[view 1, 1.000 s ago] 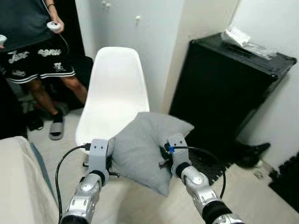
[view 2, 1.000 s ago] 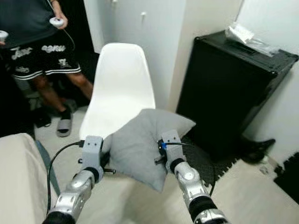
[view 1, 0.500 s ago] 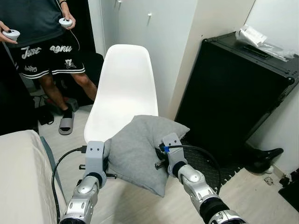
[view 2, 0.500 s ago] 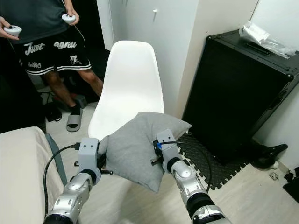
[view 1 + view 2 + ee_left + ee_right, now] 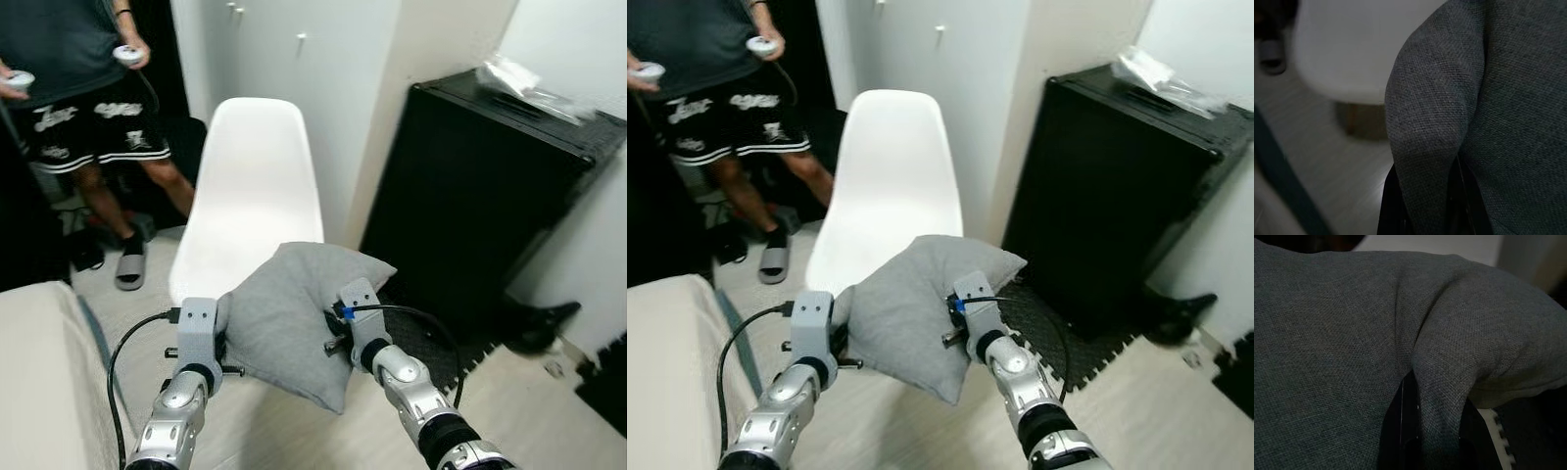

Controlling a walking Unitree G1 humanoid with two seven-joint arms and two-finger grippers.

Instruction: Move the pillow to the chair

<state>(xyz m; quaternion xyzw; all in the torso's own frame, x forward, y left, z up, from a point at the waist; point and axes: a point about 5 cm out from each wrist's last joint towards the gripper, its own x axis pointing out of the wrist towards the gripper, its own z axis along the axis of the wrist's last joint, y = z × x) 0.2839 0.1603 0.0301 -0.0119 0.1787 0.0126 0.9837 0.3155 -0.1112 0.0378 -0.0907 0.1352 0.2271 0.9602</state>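
**Pillow held short of the chair, both grippers pinching fabric**

You have the grey pillow in the air, just in front of the seat of the white chair and not yet resting on it. The left gripper is clenched on a fold of cloth at the pillow's left edge; the right gripper is clenched on a fold at its right side. In both wrist views the black fingers are buried in bunched fabric, so each hold is a pinch of the cover, not a grasp of the filling.

That is where it could go wrong. A pinch like this can slide off if you pull the arms apart or jerk forward, and the pillow would then drop to the floor in front of the chair. It also hangs below your grippers, so its lower corner may catch the front lip of the seat and push the light chair back.

To the right of the chair stands a black cabinet; swing wide and the right arm may clip it. A person stands left of the chair, behind it, so keep the left arm in.
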